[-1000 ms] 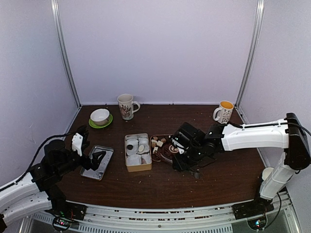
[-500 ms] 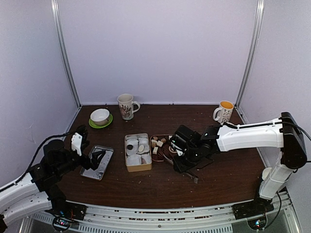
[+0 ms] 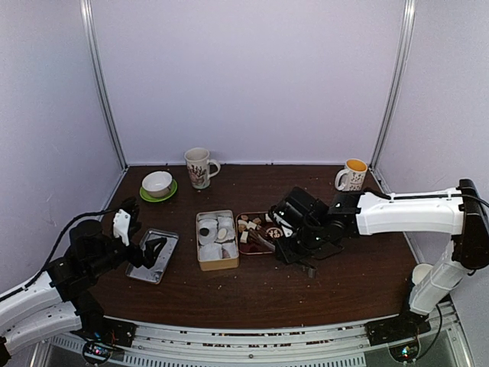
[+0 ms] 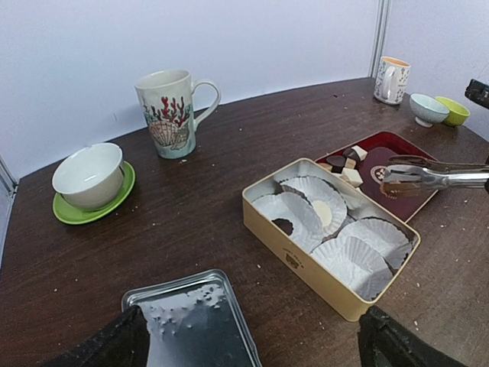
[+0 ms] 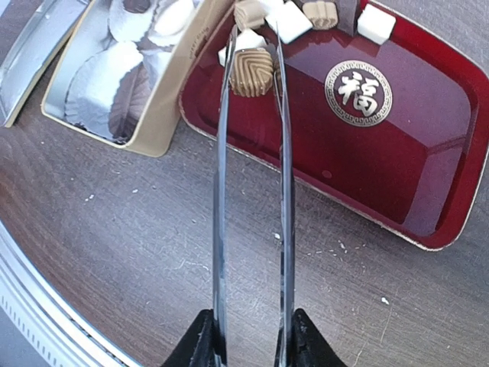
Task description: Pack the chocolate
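- The right arm is now sitting further right and back than a second ago, its wrist drawn away from the table's near edge, and its jaws have narrowed. The left arm is staying where it was.
- A slotted metal rail point(image 3: 252, 336) is running along the near edge, carrying both arm bases.
- The dark brown wooden table point(image 3: 252, 294) is showing pale crumbs scattered across its grain.
- The left gripper point(image 3: 153, 250) is hovering with its jaws spread wide, holding nothing, over a flat rectangular silver tin lid point(image 4: 191, 321).
- A shallow cream-gold rectangular tin point(image 4: 306, 264) is lying just beyond the lid, filled with white pleated paper cups point(image 4: 306, 206); one dark chocolate piece point(image 4: 283, 225) is resting in one of the cups.
- The right gripper point(image 5: 248, 336) is squeezing a pair of long thin metal tongs point(image 5: 221, 191), its jaws pressed against both blades.
- The tong tips are pinching a tan ridged chocolate point(image 5: 252, 73) over the near left corner of a glossy dark red rectangular tray point(image 5: 382, 168), beside the tin.
- The remaining white, tan and dark chocolate pieces point(image 4: 351, 164) are clustering at the tray's left end.
- A white bowl point(image 4: 88, 174) is sitting on a green saucer point(image 4: 76, 212) near the back left, beside a cream shell-patterned mug point(image 4: 172, 115).
- A patterned mug with an orange interior point(image 3: 353, 176) is standing at the back right.
- Pale lilac walls are enclosing the table, with metal uprights point(image 3: 103, 84) in the rear corners.
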Controlling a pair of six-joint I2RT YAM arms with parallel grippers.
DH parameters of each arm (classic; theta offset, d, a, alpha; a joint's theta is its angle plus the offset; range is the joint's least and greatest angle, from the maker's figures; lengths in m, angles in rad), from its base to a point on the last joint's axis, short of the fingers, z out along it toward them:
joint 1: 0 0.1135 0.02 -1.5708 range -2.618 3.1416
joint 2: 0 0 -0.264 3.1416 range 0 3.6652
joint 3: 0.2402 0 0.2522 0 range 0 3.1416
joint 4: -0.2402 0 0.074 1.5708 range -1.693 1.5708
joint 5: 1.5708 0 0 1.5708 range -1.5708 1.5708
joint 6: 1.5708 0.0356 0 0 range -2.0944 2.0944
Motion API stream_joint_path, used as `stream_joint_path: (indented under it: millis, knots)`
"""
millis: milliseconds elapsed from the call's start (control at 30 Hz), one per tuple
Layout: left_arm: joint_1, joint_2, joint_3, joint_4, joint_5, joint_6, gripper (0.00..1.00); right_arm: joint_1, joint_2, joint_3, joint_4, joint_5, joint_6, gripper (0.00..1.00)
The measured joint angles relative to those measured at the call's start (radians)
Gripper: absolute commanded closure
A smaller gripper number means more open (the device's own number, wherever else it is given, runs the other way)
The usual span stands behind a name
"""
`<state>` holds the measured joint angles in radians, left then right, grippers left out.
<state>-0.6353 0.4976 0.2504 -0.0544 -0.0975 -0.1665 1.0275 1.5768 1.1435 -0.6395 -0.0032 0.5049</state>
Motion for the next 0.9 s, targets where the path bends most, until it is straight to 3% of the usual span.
stream_joint_path:
  millis: [400,667,900]
  knots:
    - [0.000,0.022,0.000,0.000,0.000,0.000,0.02,0.023,-0.100,-0.058,0.093,-0.127,-0.075,0.68]
    - [0.000,0.030,0.000,0.001,0.001,0.000,0.02,0.057,-0.098,-0.061,0.143,-0.244,-0.117,0.68]
    - [0.000,0.032,0.000,0.001,0.002,0.000,0.02,0.075,-0.050,-0.043,0.137,-0.252,-0.136,0.68]
